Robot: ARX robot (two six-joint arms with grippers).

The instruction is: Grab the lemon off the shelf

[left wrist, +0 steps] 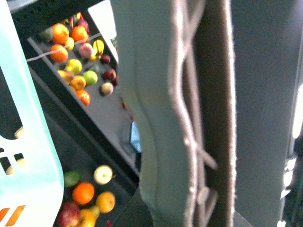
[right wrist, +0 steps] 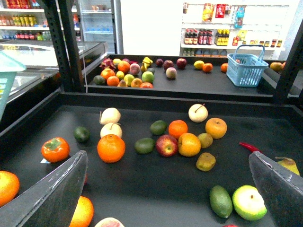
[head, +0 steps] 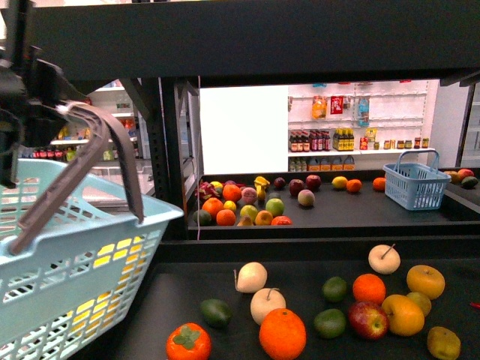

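The shelf (head: 169,150) is a black-framed stand with a near tray (right wrist: 156,189) and a far tray (head: 337,214), both strewn with fruit. A bright yellow oval fruit, seemingly the lemon (head: 340,182) (right wrist: 199,65), lies on the far tray beside an orange. My right gripper (right wrist: 165,198) hangs open over the near tray, its fingers (right wrist: 52,194) wide apart with nothing between them. My left gripper (head: 41,101) is shut on the grey basket handle (head: 90,150) (left wrist: 180,118) of a pale blue basket (head: 67,292) at the left. Yellow shows through the basket's slots.
The near tray holds oranges (head: 283,334), pale pears (head: 251,277), limes, a red apple (head: 367,319), yellow-orange apples (head: 425,281) and a persimmon (head: 188,343). A small blue basket (head: 416,182) stands on the far tray's right. A fruit pile (head: 240,204) sits at its left. White bottle shelves stand behind.
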